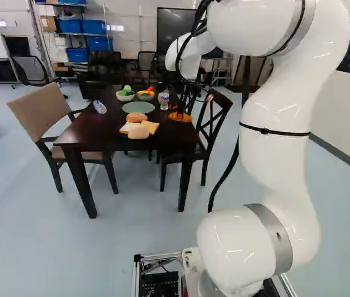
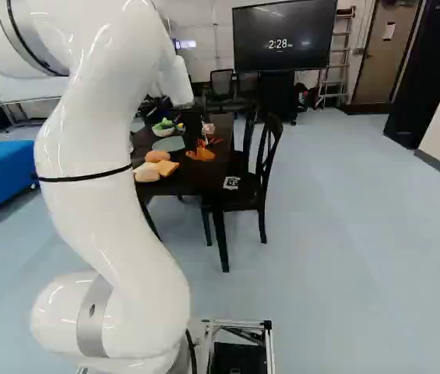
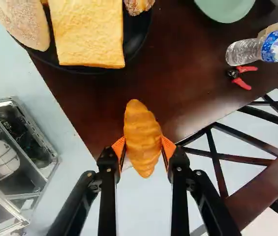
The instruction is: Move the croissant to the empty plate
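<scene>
One white robot arm (image 1: 277, 102) reaches over a dark table (image 1: 94, 127), its black gripper (image 3: 143, 147) closed on a croissant (image 3: 142, 135) near the table's edge. The empty green plate (image 1: 138, 107) sits ahead of the gripper and off to one side, beyond a black plate (image 3: 133, 37) of bread. In the left base view, the green plate lies left of the croissant and deeper into the table, likely calling for a carry forward and across. Golden-brown, ridged and plump, the croissant tapers at both ends; its long axis crosses the line between the orange pads (image 3: 119, 146), its far tip aimed wide of the green plate.
</scene>
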Robot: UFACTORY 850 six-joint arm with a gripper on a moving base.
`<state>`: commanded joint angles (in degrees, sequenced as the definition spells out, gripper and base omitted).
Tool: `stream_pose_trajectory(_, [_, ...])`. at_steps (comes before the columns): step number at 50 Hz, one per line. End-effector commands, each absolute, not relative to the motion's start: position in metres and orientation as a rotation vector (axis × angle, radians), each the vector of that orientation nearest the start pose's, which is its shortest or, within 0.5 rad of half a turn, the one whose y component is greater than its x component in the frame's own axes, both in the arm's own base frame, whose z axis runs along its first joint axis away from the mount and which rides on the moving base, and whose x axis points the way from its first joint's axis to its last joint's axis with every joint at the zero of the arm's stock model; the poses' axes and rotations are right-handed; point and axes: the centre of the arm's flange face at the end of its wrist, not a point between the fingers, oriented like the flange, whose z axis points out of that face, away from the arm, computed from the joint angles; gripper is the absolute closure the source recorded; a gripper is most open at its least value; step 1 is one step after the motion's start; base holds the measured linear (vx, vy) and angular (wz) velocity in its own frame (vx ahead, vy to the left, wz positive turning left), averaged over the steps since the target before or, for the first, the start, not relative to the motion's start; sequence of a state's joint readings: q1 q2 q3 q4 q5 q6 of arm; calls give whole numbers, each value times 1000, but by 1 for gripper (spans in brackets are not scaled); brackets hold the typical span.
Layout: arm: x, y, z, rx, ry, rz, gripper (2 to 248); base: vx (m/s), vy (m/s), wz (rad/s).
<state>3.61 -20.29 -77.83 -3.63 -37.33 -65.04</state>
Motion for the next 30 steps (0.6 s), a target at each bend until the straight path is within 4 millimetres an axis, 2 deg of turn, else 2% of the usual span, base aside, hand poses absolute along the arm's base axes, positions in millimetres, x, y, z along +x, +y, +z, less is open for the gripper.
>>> stream_pose_trajectory(13, [603,35,561,-2715,-1942,-518,135,0,0,0])
stream_pose_trajectory(24, [615,40,576,-2715,-1956,-573,135,0,0,0])
stream_pose_trajectory(30, [624,45,576,-2710,-1964,-584,135,0,0,0])
